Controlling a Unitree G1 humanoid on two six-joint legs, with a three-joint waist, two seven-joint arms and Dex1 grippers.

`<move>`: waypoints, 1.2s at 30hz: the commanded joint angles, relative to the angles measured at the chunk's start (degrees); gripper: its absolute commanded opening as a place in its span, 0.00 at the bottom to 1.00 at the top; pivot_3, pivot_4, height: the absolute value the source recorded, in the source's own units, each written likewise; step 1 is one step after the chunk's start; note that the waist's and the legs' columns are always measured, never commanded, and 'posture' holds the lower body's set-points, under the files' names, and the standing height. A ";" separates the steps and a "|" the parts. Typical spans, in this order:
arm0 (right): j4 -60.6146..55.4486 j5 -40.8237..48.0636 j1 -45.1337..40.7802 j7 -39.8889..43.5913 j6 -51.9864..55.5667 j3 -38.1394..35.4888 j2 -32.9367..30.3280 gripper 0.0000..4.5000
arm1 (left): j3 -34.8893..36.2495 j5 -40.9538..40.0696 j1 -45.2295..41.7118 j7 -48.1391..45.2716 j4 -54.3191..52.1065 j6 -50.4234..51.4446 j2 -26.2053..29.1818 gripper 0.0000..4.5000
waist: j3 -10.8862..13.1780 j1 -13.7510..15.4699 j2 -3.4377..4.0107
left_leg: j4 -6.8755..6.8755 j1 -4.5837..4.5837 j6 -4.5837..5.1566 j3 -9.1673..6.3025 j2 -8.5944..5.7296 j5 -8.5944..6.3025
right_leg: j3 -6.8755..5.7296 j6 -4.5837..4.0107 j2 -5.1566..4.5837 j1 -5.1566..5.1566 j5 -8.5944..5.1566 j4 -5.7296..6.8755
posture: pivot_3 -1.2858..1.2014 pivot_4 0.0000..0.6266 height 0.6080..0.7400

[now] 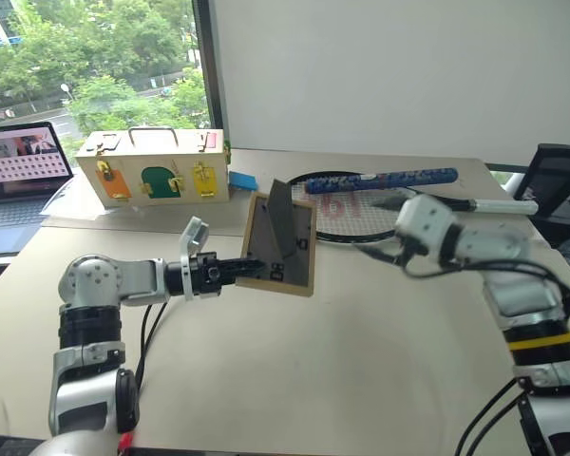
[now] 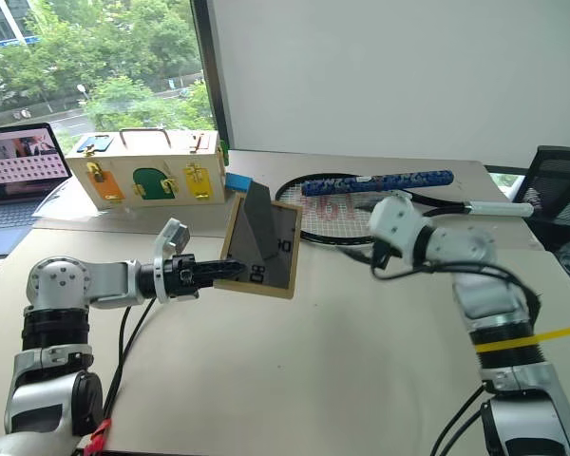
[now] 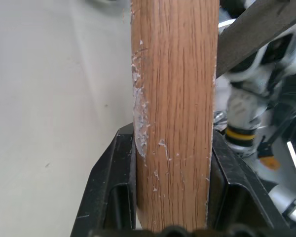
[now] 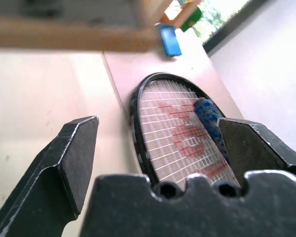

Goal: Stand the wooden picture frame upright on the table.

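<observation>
- The left hand [image 1: 250, 269] is clamped on the left edge of the picture frame [image 1: 283, 249], holding it in the air above the counter [image 1: 342, 361], tilted, with its grey back and stand leg [image 1: 281, 228] facing the camera.
- The left wrist view shows both fingers [image 3: 108, 197] pressing the wooden edge [image 3: 175, 113] at 1 narrow strip only; I judge the frame could pivot or slip in that pinch if it is swung fast or meets the counter corner-first.
- The right hand [image 4: 158, 148] has its fingers wide apart and holds nothing; it hangs near the frame's right side, over the racket [image 1: 361, 211].
- The stand leg looks swung out from the back; set down at the wrong angle, the frame would likely tip flat when released.
- Behind the frame lie the racket, a long blue patterned tube and a wooden box [image 1: 157, 169] with coloured latches; lowering there risks knocking them or landing on uneven strings.
- In front of the frame, between the 2 arms, the counter is bare and wide, the safest room for setting it down; the near edge is well away.
</observation>
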 commanded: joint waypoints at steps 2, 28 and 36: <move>3.96 -18.12 -1.38 -17.36 -23.21 3.02 -0.19 0.99 | 0.83 -8.57 -1.48 3.96 0.37 0.74 -1.68 0.26 | 0.03 -0.45 0.05 | -0.01 0.00 -0.03 -0.01 0.00 0.02 | -0.01 -0.01 0.00 -0.02 0.01 0.05 | 0.52 0.24 0.78; 14.01 -58.77 -9.38 -69.01 -47.98 9.53 -4.77 0.82 | -8.24 -33.75 5.83 18.41 -3.37 -0.21 2.81 0.26 | 0.03 -0.75 0.05 | 0.02 0.12 -0.22 -0.16 -0.05 0.15 | -0.04 -0.04 -0.01 0.11 0.02 0.21 | 0.52 0.24 0.78; 19.24 -60.81 -12.99 -74.36 -48.58 13.20 -6.04 0.28 | -11.15 -35.95 8.36 18.18 -7.26 -2.59 6.77 0.26 | 0.03 -0.73 0.05 | 0.03 0.18 -0.22 -0.20 -0.09 0.15 | -0.06 -0.04 -0.05 0.21 0.02 0.21 | 0.52 0.24 0.78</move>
